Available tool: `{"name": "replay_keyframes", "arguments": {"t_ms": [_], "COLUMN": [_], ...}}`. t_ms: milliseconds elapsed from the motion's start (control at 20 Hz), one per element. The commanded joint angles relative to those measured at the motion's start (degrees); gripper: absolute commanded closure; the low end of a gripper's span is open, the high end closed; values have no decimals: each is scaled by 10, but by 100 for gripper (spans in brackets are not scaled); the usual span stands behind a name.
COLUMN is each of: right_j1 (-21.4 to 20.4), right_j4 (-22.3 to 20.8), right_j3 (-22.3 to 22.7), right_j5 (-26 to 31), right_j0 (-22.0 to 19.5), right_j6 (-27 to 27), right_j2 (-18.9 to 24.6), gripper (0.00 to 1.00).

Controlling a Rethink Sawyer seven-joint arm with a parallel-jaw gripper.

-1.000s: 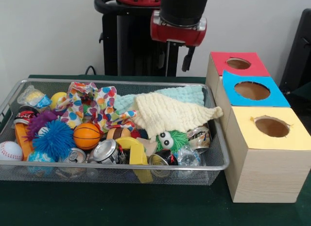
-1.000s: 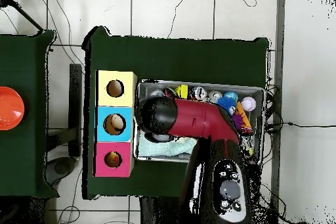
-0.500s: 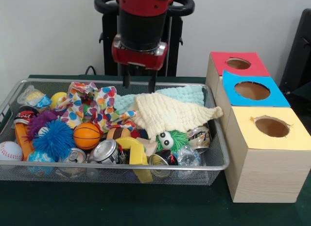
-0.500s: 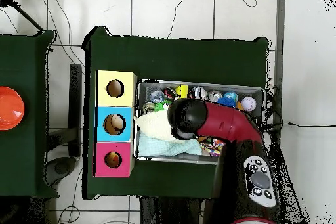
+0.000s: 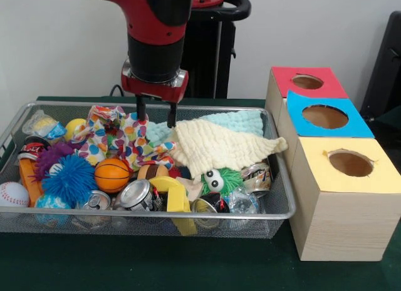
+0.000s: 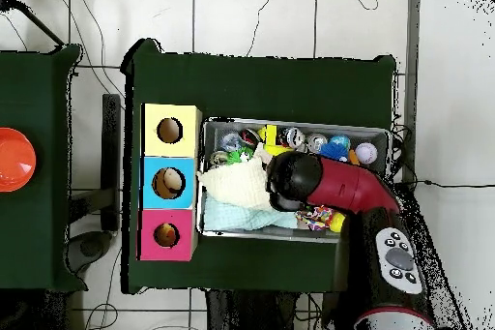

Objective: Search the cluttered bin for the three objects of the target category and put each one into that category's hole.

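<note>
Front view: I see the tool (image 5: pixel 155 112) hanging released over the wire bin (image 5: pixel 276 213), its two fingers spread and pointing down above the seam between the heart-print cloth (image 5: pixel 128 136) and the cream knitted cloth (image 5: pixel 216 146). I cannot tell whether the tips touch fabric. A pale mint cloth (image 5: pixel 241 121) lies behind the cream one. Toward the bin's near wall I note an orange basketball (image 5: pixel 112 174), a blue spiky ball (image 5: pixel 69 178), a purple spiky ball (image 5: pixel 50 158), a baseball (image 5: pixel 12 194), a green googly-eyed toy (image 5: pixel 220 179) and several crushed cans (image 5: pixel 135 194). Just beside the bin on the green counter (image 5: pixel 188 266) stands the wooden box with three holes: red hole (image 5: pixel 307 82) farthest, blue hole (image 5: pixel 324 116) in the middle, yellow hole (image 5: pixel 350 163) nearest.

Overhead view: the red arm (image 6: pixel 338 183) lies across the bin and hides the tool. The cream cloth shows at the end nearest the boxes, the mint cloth beside it. The blue hole holds something pale I cannot identify.
</note>
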Motion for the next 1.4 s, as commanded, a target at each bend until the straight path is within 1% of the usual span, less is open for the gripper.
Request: {"name": "replay_keyframes", "arguments": {"t_ms": [50, 300, 450, 500, 600, 700, 850, 1050, 1200, 1400], "right_j1": [32, 57, 60, 60, 64, 64, 59, 61, 47, 19], "right_j4": [-41, -56, -66, -75, -72, -72, -82, -88, -89, -84], "right_j3": [-14, -37, -44, -46, -52, -50, -48, -57, -48, -47], "right_j5": [-20, -22, -17, -13, -3, -8, -4, 11, 20, 62], "right_j0": [-27, -50, -57, -61, -65, -73, -77, -79, -75, -63], "right_j6": [-66, -84, -86, -84, -91, -90, -89, -83, -70, -59], "right_j2": [75, 94, 103, 109, 113, 121, 124, 130, 128, 122], "gripper": [0, 0, 0, 100, 100, 100, 100, 100, 100, 100]}}
